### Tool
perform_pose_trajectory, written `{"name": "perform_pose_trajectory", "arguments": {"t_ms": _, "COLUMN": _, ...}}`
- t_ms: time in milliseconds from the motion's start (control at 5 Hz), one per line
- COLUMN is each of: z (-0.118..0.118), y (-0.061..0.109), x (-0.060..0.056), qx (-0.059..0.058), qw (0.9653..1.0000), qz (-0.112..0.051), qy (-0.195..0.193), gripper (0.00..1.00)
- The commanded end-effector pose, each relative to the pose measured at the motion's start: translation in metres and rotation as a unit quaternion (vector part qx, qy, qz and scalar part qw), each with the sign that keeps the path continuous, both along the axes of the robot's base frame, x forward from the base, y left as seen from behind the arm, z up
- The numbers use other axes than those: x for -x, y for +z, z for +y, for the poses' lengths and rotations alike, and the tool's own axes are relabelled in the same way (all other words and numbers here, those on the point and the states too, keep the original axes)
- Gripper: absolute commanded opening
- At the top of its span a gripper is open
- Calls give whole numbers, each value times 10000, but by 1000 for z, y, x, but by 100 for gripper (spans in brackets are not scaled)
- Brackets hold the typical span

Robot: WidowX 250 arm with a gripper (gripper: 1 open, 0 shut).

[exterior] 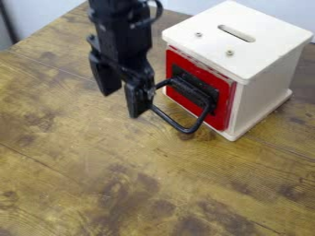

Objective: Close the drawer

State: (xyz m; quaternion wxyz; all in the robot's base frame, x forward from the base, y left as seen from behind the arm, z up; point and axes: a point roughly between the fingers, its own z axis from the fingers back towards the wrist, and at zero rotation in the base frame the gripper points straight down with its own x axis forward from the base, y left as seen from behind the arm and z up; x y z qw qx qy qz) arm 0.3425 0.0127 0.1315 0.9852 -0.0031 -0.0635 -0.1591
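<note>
Camera view: red drawer (215,76) shut flush in white cabinet (250,60); wire handle (187,121) projects. Gripper (120,100) L of cabinet, nr handle, jaws wide, nothing btwn.

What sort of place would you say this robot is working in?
Probably a lab or test bench rather than a real kitchen: a robot arm stands over a worn brown wooden tabletop, beside a lone cream-white cabinet box with a red drawer.
</note>
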Motion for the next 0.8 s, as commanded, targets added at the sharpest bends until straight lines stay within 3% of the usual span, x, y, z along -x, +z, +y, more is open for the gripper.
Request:
{"name": "perform_pose_trajectory", "arguments": {"t_ms": 0, "z": 17, "y": 34, "x": -2, "qx": 38, "qw": 9996, "qz": -227, "qy": -173, "gripper": 100}}
{"name": "perform_pose_trajectory", "arguments": {"t_ms": 400, "z": 27, "y": 38, "x": -3, "qx": 7, "qw": 9988, "qz": -130, "qy": -466, "gripper": 100}}
{"name": "perform_pose_trajectory", "arguments": {"t_ms": 600, "z": 21, "y": 33, "x": -5, "qx": -19, "qw": 9989, "qz": -126, "qy": -451, "gripper": 100}}
